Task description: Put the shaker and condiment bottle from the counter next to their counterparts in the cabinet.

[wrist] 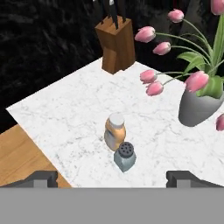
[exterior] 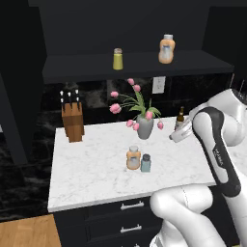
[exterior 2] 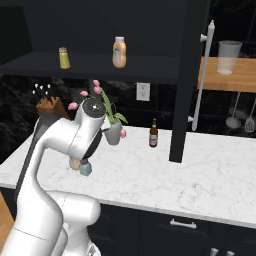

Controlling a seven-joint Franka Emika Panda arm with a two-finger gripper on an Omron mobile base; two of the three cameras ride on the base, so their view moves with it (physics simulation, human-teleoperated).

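On the white marble counter (exterior: 87, 169) the pale blue-grey shaker (exterior: 145, 163) (exterior 2: 85, 168) (wrist: 125, 156) stands upright, touching or nearly touching the orange condiment bottle (exterior: 133, 158) (wrist: 115, 132). In the hand view my gripper (wrist: 113, 178) is open wide above and short of the pair, with nothing between its fingers. On the black cabinet shelf (exterior: 96, 72) stand the counterparts: a yellow-green shaker (exterior: 117, 59) (exterior 2: 64, 58) and an orange bottle (exterior: 167, 49) (exterior 2: 119, 52). In the right base view my arm hides most of the counter bottle.
A wooden knife block (exterior: 73, 121) (wrist: 117, 43) stands at the counter's back left. A grey vase of pink tulips (exterior: 144, 126) (wrist: 197, 107) is just behind the pair. A thin brown bottle (exterior 2: 153, 134) stands by the wall, beside a black upright panel (exterior 2: 187, 80).
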